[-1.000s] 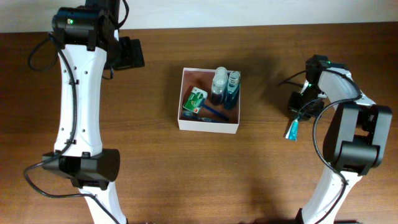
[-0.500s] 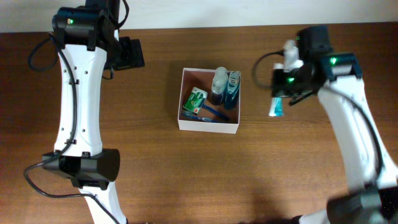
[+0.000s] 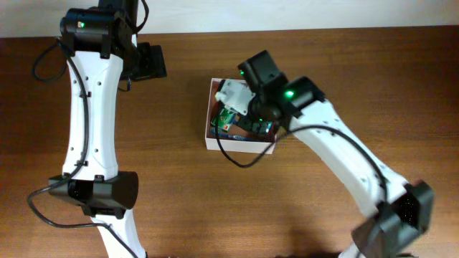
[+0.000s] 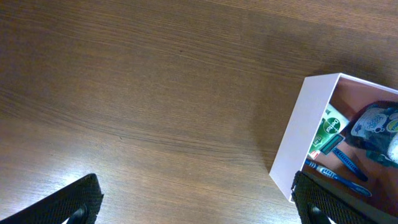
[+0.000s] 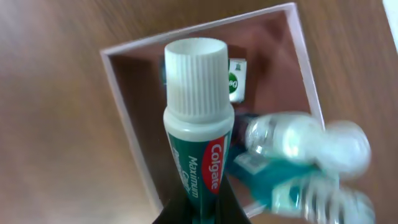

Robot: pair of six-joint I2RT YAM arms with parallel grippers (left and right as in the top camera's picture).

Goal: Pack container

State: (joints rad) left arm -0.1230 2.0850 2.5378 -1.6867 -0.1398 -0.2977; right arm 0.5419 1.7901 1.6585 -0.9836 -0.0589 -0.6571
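The container (image 3: 240, 144) is a square white box with a pinkish inside at the table's middle; it also shows in the left wrist view (image 4: 298, 134) and the right wrist view (image 5: 127, 124). My right gripper (image 5: 199, 199) is shut on a green Colgate toothpaste tube (image 5: 198, 124), white cap pointing away, held above the container's inside. In the overhead view the right gripper (image 3: 247, 107) hangs over the container. My left gripper (image 4: 199, 199) is open and empty above bare wood to the left of the container, at the far left in the overhead view (image 3: 147, 61).
Inside the container lie a small green packet (image 4: 329, 134), a blue toothbrush (image 4: 339, 177) and clear bottles of blue liquid (image 5: 298, 162). The table is brown wood, with a pale wall along its far edge.
My right arm has swung from the table's right side leftward to above the container, carrying the toothpaste tube. The left arm has not moved.
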